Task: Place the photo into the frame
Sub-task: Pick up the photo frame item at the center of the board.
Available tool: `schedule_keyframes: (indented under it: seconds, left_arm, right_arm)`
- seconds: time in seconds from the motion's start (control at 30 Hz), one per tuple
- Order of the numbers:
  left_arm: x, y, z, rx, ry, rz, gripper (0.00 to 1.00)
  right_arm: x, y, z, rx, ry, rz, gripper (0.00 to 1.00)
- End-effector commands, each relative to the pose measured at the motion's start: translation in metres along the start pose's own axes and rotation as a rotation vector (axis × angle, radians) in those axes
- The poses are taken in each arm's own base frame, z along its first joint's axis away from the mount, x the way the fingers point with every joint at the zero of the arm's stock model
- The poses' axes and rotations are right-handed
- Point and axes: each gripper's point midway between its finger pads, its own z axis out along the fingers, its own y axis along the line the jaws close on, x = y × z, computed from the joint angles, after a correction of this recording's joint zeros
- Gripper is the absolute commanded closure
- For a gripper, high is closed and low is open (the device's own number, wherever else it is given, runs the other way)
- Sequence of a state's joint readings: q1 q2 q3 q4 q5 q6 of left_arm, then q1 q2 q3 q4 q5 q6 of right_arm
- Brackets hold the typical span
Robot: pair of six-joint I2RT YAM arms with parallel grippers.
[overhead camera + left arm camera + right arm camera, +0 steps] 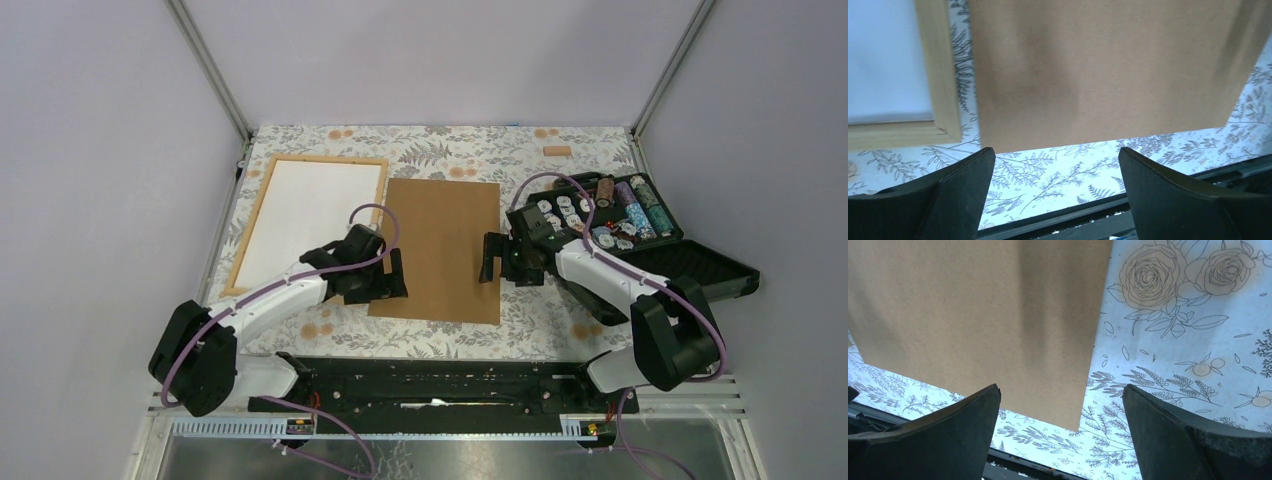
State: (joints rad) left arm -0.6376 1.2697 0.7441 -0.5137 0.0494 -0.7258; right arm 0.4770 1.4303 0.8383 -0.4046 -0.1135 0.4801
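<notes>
Both arms sit low over the desk (450, 145), flanking the brown board (443, 245) in the middle. The left fingers (948, 200) are spread wide and empty at the board's near-left corner. The right fingers (948, 440) are likewise released and empty, just off its right edge. Reads as a two-sided setup: the board lies flush on the cloth with no lip to get under, so one arm per side makes sense for pinching or sliding it from an edge.

Far left, the frame (330, 159) lies flat just beside the board, apart from it; the left wrist view shows a strip of cloth between. Its opening is filled by a white panel (315, 215). Could be a mat or a print's back, can't tell.

As for the photo, no sunflower print shows in any view. It may be under the board or face down in the frame, can't tell. My guess is the board has to shift first.

The black case (712, 268) with chips (625, 205) sits open on the right, close behind the right arm, a possible cable snag. Task barely begun.
</notes>
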Motion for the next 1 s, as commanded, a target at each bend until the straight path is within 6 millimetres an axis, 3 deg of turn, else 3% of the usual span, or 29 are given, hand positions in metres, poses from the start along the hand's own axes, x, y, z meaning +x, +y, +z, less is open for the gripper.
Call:
schedule_keyframes:
  seconds: [0.0,0.13,0.47,0.83,0.97]
  left_arm:
    - [0.002,0.015,0.000,-0.072,0.006,-0.020,0.02]
    - [0.005,0.026,0.005,-0.135,0.010,-0.054,0.02]
    - [0.013,0.036,0.025,-0.177,0.047,-0.065,0.02]
    - [0.029,0.020,0.038,-0.079,0.131,-0.080,0.02]
    - [0.031,0.009,0.039,-0.026,0.152,-0.090,0.01]
  right_arm:
    - [-0.004,-0.008,-0.004,0.051,-0.001,0.038,0.00]
    - [0.003,-0.015,0.003,0.057,0.047,0.068,0.00]
    - [0.012,-0.002,0.016,-0.025,0.121,0.057,0.00]
    - [0.027,0.003,0.027,-0.072,0.163,0.080,0.00]
    - [0.037,0.015,0.034,-0.138,0.194,0.106,0.00]
